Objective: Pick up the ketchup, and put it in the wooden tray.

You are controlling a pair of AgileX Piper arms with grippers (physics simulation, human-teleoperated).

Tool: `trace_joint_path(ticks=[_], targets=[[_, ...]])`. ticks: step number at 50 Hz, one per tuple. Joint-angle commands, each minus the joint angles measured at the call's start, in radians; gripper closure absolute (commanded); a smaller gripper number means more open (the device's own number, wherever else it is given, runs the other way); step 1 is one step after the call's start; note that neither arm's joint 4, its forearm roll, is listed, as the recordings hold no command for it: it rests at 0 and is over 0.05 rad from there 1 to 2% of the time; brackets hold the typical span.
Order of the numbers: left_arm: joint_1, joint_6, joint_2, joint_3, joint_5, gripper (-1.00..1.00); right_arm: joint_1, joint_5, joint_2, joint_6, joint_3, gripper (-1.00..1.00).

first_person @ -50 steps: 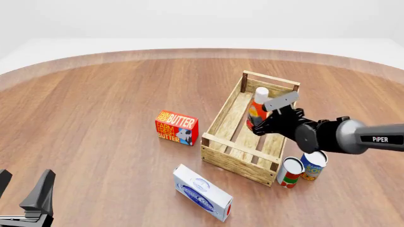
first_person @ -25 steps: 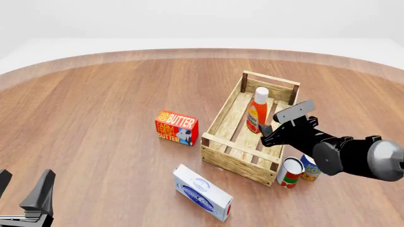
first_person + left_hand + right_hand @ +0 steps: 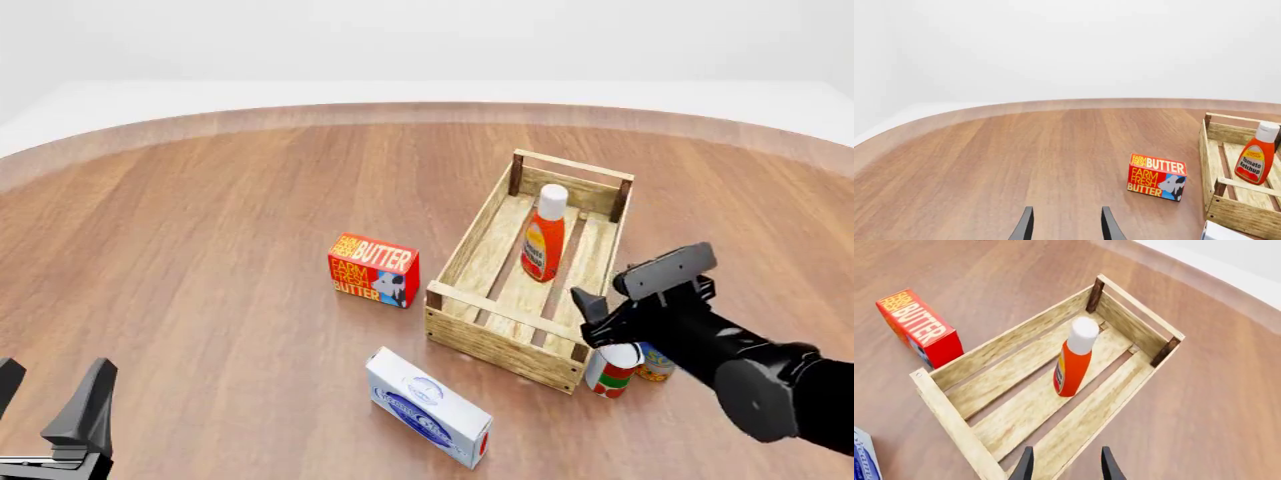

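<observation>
1. Change since the earlier frames: the right gripper has let go of the ketchup and drawn back toward the near right, away from the wooden tray; the bottle now stands free inside the tray.
2. Left wrist view: the ketchup stands upright on the slats of the tray, cap uppermost. The butter box sits on the table just beside the tray. The left gripper has its fingers apart and holds nothing.
3. Front view: the right gripper hangs over the tray's near right corner, above two cans. The left gripper idles at the near left, well apart from everything. A white box lies near the tray's front end.
4. Right wrist view: the bottle stands near the middle of the tray, resting on the slats. The right gripper shows fingers apart, empty.
5. Risk, as a judgement: the task appears done. The tall slim bottle could topple if the retreating arm clips the tray rail or knocks the cans into it.
</observation>
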Motion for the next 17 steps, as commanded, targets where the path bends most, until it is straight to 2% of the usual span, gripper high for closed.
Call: trace_joint_path(ticks=[1, 17], targets=[[0.000, 0.000, 0.000, 0.000, 0.000, -1.00, -0.020, 0.005, -0.163, 0.014, 0.134, -1.00], [0.000, 0.000, 0.000, 0.000, 0.000, -1.00, -0.033, 0.009, -0.340, 0.067, 0.312, -1.00]])
